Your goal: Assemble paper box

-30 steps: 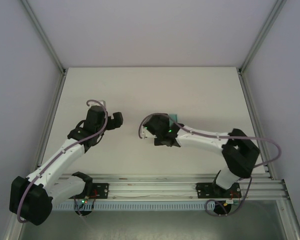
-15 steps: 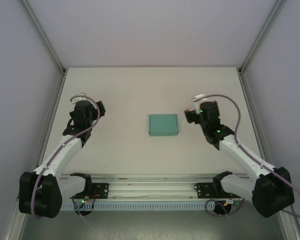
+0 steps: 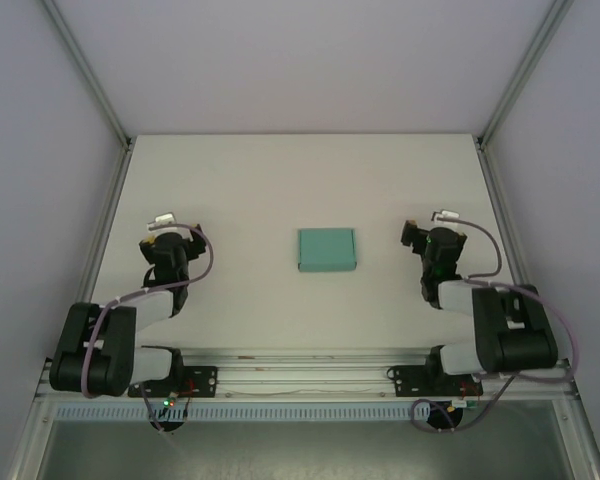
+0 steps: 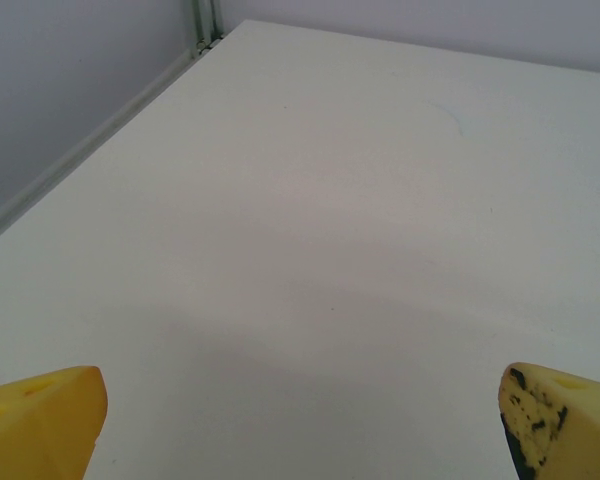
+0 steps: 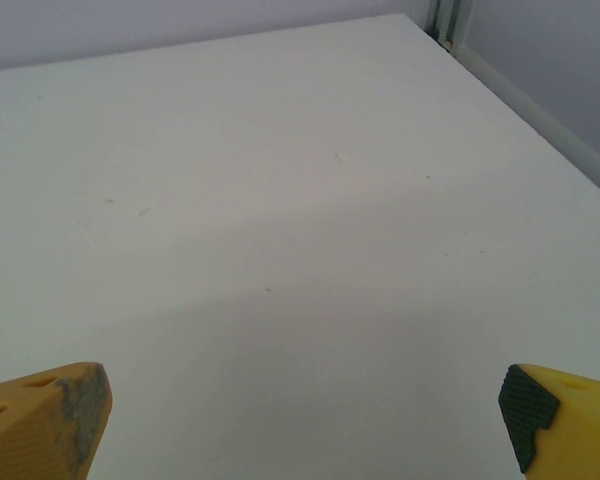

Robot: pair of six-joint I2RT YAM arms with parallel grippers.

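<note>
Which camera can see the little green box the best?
The top camera: the small flat rectangular teal-green card box lies whole in the middle of the white table. Both wrist cameras face that table between their own yellow jaws instead.

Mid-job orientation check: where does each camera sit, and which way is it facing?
Top external: above and behind the arms, looking down on the table; left arm and right arm folded back, box between them.
Left wrist: on the left arm, looking low across the table toward its far-left corner; open left fingers at the bottom edge.
Right wrist: likewise, toward the far-right corner; open right fingers below.
Shared: the white table.
</note>
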